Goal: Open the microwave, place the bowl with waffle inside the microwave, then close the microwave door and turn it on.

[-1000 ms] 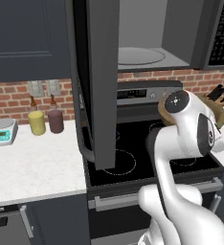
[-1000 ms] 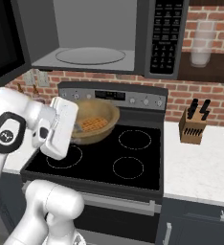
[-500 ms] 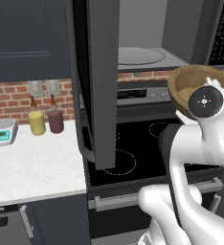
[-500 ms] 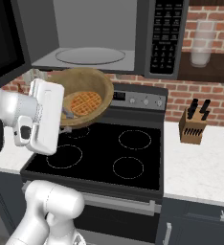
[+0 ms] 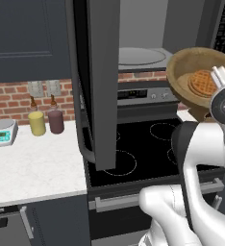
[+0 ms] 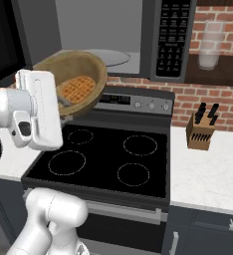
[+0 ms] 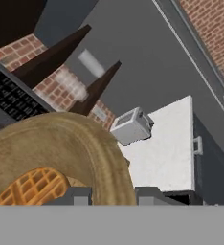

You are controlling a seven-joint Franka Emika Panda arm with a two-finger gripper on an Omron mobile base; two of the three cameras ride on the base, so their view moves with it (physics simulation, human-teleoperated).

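where left base view shows scale [image 5: 2, 131], right shows knife block [image 6: 200, 132].

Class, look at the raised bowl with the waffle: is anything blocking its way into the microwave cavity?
Nothing visible blocks it. The microwave door stands swung wide, the turntable lies bare, and the bowl, gripped at its rim with the waffle inside, hangs just before the opening.

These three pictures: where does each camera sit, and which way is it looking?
Left base view: behind the arm's left, facing the open microwave door and stove; white arm lower right.
Right base view: behind its right, facing the microwave; arm lower left.
Hand view: on the hand, looking along the jaws clamping the bowl rim.
All three share the bowl and waffle.
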